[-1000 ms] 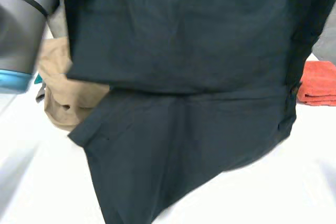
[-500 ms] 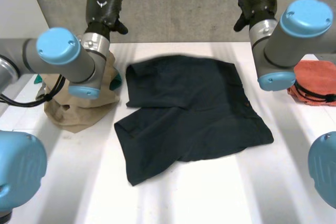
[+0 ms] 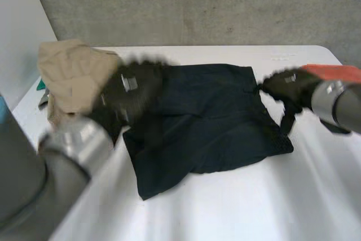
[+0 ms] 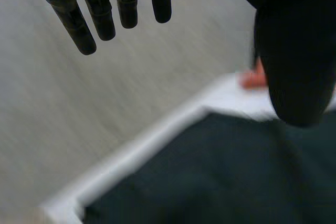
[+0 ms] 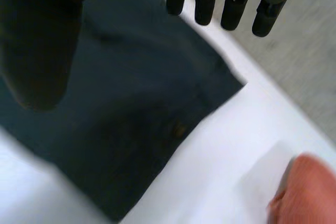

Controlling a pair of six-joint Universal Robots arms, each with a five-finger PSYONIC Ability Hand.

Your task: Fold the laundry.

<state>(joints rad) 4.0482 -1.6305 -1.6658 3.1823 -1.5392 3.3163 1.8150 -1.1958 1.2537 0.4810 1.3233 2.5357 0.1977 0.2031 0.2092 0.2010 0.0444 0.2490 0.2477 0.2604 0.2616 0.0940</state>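
One dark garment (image 3: 208,117) lies spread and rumpled in the middle of the white table (image 3: 254,207), with the robot's two black hands at its opposite sides. The left hand (image 3: 132,91) is over the garment's left edge, on the side of a heap of tan, green and grey cloths at the table's left end. In the left wrist view its fingers (image 4: 102,14) are straight and spread, thumb apart, holding nothing, with dark cloth beneath the palm. The right hand (image 3: 287,86) is at the garment's right edge near the far corner, close to one orange-red cloth (image 3: 333,71) at the table's right end. Its fingers (image 5: 233,3) are likewise straight and empty, above the dark cloth's corner. Neither hand touches the cloth. A pale mark on the back of each hand may be a logo, too blurred to read. A grey concrete wall (image 3: 197,4) stands behind the table
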